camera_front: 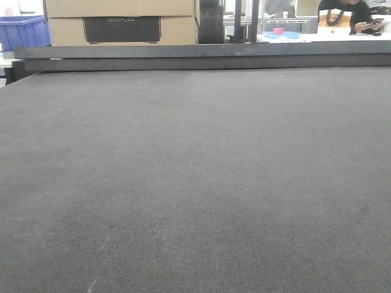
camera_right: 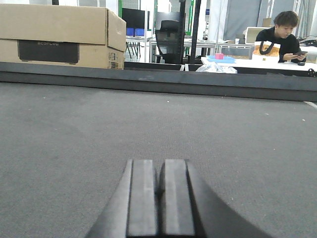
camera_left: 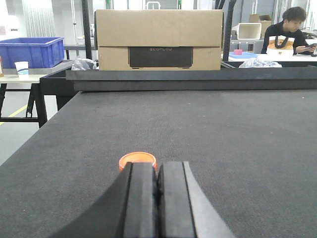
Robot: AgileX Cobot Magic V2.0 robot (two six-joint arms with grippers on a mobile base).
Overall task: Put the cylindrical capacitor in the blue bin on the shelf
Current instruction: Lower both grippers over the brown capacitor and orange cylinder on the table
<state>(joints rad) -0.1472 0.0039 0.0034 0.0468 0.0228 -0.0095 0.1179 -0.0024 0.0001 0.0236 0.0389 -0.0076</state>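
On the wide dark surface (camera_front: 195, 183), both pincers sit pressed together, empty — the right pincer (camera_right: 159, 168) over bare felt, the left pincer (camera_left: 157, 171) just behind the small orange capacitor (camera_left: 137, 157). It looks light, stiff, smooth — best pinched across its round sides.

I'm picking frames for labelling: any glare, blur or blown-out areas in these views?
Front view: felt table dim, grainy, evenly lit, no hard shadows. Left wrist view: upper-left corner washed out white; left pincer close yet fairly sharp. Right wrist view: right pincer similarly sharp, far background bright, no glare on felt.
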